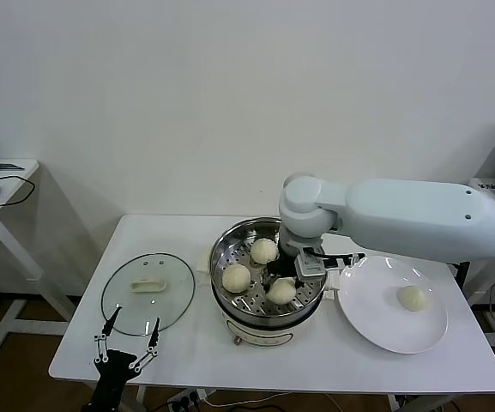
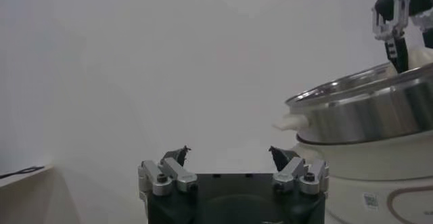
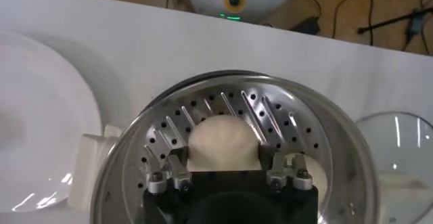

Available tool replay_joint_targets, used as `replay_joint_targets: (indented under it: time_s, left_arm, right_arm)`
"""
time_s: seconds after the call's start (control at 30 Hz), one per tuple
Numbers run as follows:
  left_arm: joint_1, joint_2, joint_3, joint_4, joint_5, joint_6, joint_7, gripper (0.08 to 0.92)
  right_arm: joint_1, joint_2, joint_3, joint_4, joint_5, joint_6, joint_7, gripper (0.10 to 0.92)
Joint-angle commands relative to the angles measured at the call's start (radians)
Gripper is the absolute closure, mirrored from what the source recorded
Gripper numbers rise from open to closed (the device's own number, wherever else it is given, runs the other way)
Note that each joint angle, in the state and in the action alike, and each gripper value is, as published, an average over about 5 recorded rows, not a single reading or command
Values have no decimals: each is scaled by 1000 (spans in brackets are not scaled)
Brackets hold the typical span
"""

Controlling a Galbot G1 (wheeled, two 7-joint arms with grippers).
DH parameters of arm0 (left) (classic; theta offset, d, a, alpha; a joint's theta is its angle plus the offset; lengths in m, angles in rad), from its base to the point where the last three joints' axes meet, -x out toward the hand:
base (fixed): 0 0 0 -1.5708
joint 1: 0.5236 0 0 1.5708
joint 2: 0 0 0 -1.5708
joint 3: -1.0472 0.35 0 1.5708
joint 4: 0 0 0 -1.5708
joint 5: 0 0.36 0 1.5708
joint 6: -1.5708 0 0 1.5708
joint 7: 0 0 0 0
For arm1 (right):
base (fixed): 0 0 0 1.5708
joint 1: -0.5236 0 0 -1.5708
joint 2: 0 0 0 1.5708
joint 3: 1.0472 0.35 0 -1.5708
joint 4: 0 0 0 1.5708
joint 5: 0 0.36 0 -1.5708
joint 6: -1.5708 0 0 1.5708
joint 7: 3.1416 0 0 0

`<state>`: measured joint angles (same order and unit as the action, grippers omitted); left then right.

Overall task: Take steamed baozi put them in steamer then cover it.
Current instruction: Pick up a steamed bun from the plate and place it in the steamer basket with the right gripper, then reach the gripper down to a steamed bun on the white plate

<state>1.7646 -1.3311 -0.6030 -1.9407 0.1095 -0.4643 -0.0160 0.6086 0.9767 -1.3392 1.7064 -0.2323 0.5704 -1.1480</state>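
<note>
Steamer (image 1: pixel 268 287) sits between cover (image 1: pixel 148 292) and plate (image 1: pixel 393 305).

The white table (image 1: pixel 187 343) carries the cover (image 1: pixel 148 293), steamer (image 1: pixel 268 296) and plate (image 1: pixel 393 318).

smooth pale grey-white right arm (image 1: pixel 419 219), rounded joint; black hands, silver screwed knuckles
</note>
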Motion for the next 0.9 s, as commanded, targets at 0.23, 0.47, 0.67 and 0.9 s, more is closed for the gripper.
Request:
replay_joint_targets:
  time_s: [0.23, 0.47, 0.67, 0.9]
  left_arm:
    - [-3, -1, -1, 2, -1, -5, -3, 177]
    - [-5, 0, -3, 6, -1, -6, -5, 177]
    - [-6, -1, -2, 5, -1, -5, -7, 177]
    - [-5, 0, -1, 0, -1, -4, -7, 177]
  right_arm:
    - [-47, 46, 0, -15, -49, 20, 4, 321]
    - [-57, 71, 0, -27, -52, 17, 4, 274]
    - [-47, 67, 17, -17, -40, 4, 1, 206]
    - [-5, -58, 122, -20, 93, -53, -67, 203]
